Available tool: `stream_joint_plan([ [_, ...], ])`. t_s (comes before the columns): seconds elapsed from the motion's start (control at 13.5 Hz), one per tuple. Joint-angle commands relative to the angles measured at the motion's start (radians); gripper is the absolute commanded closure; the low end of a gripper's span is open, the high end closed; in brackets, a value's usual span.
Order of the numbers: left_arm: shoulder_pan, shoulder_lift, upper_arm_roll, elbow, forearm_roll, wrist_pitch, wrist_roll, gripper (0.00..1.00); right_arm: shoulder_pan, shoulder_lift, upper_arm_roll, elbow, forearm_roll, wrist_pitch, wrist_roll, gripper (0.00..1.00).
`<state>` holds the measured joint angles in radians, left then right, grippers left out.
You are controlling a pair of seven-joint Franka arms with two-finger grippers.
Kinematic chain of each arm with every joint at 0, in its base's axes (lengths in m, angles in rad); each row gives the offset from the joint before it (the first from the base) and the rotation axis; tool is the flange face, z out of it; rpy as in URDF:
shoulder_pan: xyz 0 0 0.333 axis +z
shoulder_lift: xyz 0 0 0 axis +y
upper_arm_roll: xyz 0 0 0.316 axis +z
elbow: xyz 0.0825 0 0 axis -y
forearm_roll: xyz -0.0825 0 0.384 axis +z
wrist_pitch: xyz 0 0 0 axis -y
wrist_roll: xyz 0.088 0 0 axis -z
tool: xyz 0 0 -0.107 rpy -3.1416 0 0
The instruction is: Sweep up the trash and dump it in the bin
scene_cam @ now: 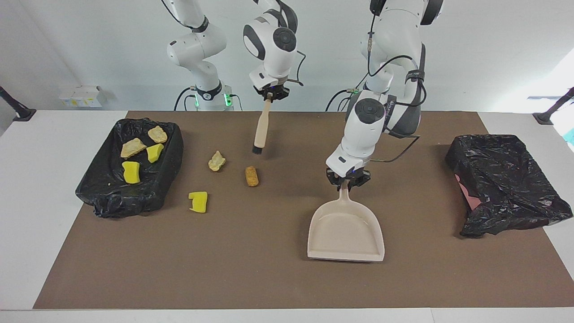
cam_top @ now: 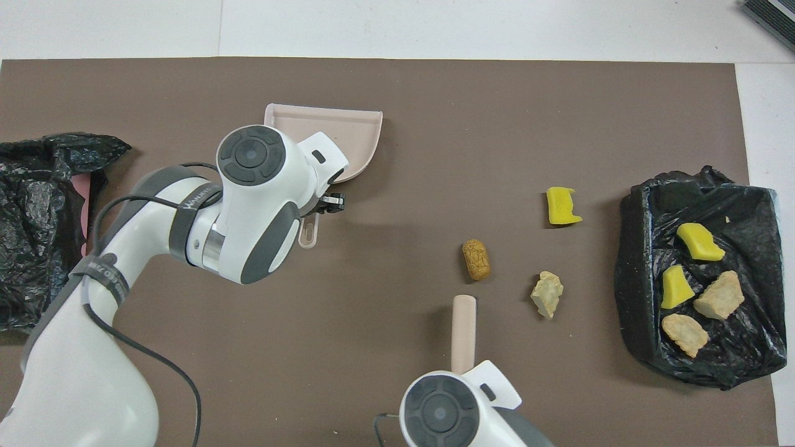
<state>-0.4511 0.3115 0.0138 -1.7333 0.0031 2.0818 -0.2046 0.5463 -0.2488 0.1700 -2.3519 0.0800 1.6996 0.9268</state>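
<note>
Your left end effector [scene_cam: 348, 180] is clamped on the handle of the beige dustpan [scene_cam: 345, 231], whose pan is lifted just off the brown mat [scene_cam: 269, 269]. Your right end effector [scene_cam: 269, 95] is closed on the brush [scene_cam: 261, 130], raised over the mat. Three trash pieces lie on the mat beside the dustpan, toward the right arm's end: an orange-brown bit [scene_cam: 252, 176], a pale lump [scene_cam: 216, 161] and a yellow chunk [scene_cam: 198, 201]. Four more sit in the black-lined bin [scene_cam: 112, 197] at that end of the tabletop.
</note>
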Motion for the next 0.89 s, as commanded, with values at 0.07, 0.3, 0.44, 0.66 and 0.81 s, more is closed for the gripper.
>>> stream_joint_plan([
  [0.07, 0.078, -0.159, 0.002, -0.015, 0.020, -0.176, 0.300, 1.00, -0.162, -0.038, 0.011, -0.088, -0.191, -0.023, -0.052, 1.00],
  [0.3, 0.175, -0.239, 0.002, -0.025, 0.018, -0.305, 0.736, 1.00, -0.284, -0.044, 0.014, -0.137, -0.240, 0.000, -0.143, 1.00],
  [0.44, 0.216, -0.273, 0.002, -0.063, 0.020, -0.305, 0.923, 1.00, -0.325, -0.073, 0.013, -0.203, -0.200, 0.058, -0.218, 1.00],
  [0.66, 0.235, -0.282, 0.002, -0.086, 0.020, -0.293, 1.178, 1.00, -0.312, -0.018, 0.014, -0.241, -0.088, 0.201, -0.241, 1.00],
  [0.81, 0.203, -0.322, -0.008, -0.153, 0.069, -0.234, 1.261, 1.00, -0.257, 0.029, 0.014, -0.192, -0.062, 0.276, -0.244, 1.00],
])
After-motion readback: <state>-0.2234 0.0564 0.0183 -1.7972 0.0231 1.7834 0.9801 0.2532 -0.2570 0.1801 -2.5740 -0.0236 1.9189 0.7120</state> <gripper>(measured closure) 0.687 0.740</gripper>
